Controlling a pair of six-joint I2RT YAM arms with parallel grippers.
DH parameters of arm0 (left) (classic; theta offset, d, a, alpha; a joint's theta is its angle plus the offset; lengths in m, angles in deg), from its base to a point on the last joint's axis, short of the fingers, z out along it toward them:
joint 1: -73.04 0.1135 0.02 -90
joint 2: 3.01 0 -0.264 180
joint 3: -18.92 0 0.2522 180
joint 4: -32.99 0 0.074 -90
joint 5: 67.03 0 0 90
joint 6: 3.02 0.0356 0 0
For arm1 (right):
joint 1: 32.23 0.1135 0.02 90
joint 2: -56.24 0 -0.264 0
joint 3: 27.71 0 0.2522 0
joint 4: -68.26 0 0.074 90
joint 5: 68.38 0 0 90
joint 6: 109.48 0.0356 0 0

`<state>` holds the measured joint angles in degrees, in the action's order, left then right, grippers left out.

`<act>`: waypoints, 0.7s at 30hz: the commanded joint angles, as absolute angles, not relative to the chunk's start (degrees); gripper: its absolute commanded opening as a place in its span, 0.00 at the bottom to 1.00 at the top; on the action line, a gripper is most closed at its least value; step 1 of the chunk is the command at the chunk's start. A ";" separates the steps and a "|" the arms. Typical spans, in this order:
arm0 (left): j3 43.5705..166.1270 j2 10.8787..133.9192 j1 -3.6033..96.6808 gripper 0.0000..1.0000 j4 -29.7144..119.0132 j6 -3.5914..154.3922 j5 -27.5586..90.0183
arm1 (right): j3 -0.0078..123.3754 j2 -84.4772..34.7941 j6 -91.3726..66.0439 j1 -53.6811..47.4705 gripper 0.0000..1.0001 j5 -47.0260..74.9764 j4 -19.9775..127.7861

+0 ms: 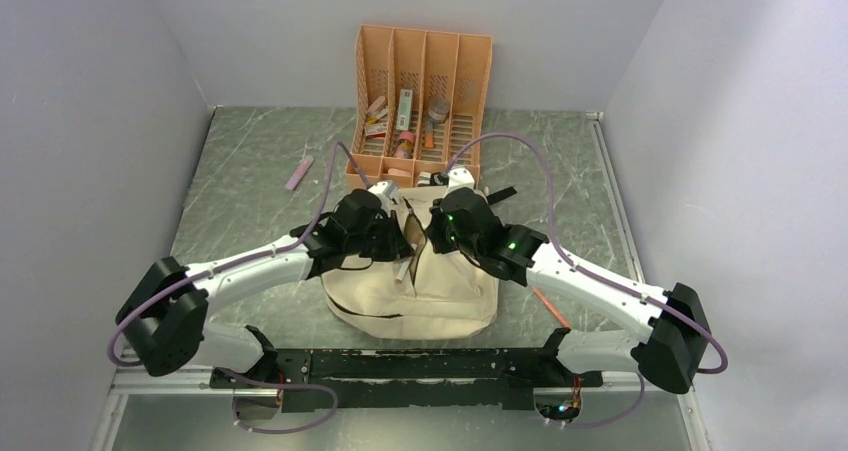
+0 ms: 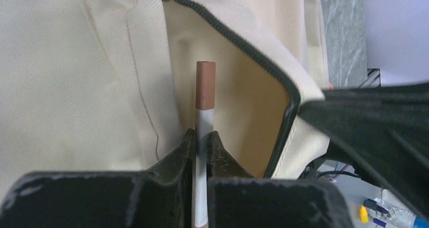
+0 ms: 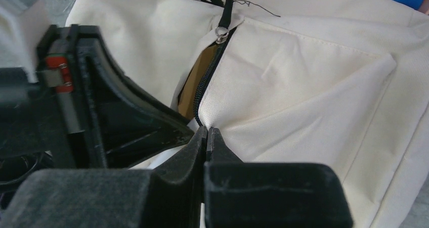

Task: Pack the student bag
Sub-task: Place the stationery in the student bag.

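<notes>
The cream student bag (image 1: 420, 296) lies in the middle of the table with its black zipper (image 3: 205, 86) partly undone. My left gripper (image 2: 202, 137) is shut on a thin white stick with a brown end (image 2: 205, 86). The brown end points into the bag's tan opening (image 2: 243, 106). My right gripper (image 3: 207, 132) is shut on the bag's fabric at the zipper edge, and the cloth (image 3: 303, 86) pulls taut from it. In the top view both grippers, left (image 1: 400, 233) and right (image 1: 432, 233), meet over the bag's upper middle.
An orange slotted organiser (image 1: 423, 61) with several small items stands just behind the bag. A pink stick (image 1: 299, 172) lies on the table at the left, an orange pencil (image 1: 551, 308) by the right arm. Walls close in on three sides.
</notes>
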<state>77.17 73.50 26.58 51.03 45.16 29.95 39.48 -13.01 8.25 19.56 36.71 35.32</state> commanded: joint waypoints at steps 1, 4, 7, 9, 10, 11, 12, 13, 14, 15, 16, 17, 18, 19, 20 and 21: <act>81.80 77.36 26.11 0.05 47.99 45.07 32.56 | 37.92 -11.69 5.25 18.92 0.00 34.15 41.95; 84.50 79.31 26.14 0.05 47.20 44.81 32.76 | 37.49 -11.77 4.61 18.91 0.00 32.47 42.52; 86.13 80.62 26.17 0.05 47.19 44.19 31.57 | 37.23 -11.97 4.65 18.92 0.00 31.54 42.79; 85.97 81.17 26.20 0.05 45.48 43.36 30.61 | 36.90 -12.05 4.72 18.92 0.00 31.34 42.89; 85.60 81.61 26.24 0.05 44.03 42.78 30.62 | 36.78 -11.99 4.83 18.88 0.00 31.42 42.78; 85.14 82.01 26.21 0.05 42.67 42.43 31.23 | 36.76 -11.90 4.93 18.90 0.00 31.60 42.58; 84.74 82.53 26.19 0.05 41.36 42.27 32.05 | 36.72 -11.73 5.16 18.92 0.00 31.96 42.36; 84.36 82.96 26.19 0.05 40.58 41.99 32.83 | 36.64 -11.60 5.15 18.88 0.00 32.15 42.31; 83.95 83.43 26.19 0.09 39.86 41.67 33.68 | 36.53 -11.38 5.21 18.90 0.00 32.41 42.32; 83.52 83.66 26.19 0.15 39.54 41.36 34.20 | 36.50 -11.21 5.26 18.92 0.00 32.68 42.18; 82.91 83.65 26.20 0.21 39.26 41.01 34.40 | 36.50 -11.03 5.30 18.92 0.00 32.89 41.97; 82.46 83.35 26.19 0.29 39.25 40.87 34.28 | 36.50 -10.94 5.23 18.92 0.00 33.04 41.82; 82.09 82.79 26.26 0.35 39.39 40.97 33.92 | 36.59 -10.84 5.38 18.92 0.00 33.33 41.57; 81.86 82.14 26.20 0.39 39.71 41.24 33.43 | 36.59 -10.68 5.46 18.92 0.00 33.63 41.38; 81.67 81.28 26.24 0.44 40.31 41.68 32.68 | 36.39 -10.58 5.50 18.90 0.00 33.83 41.43; 81.50 80.53 26.21 0.47 41.09 42.14 32.04 | 36.23 -10.48 5.58 18.92 0.00 33.99 41.51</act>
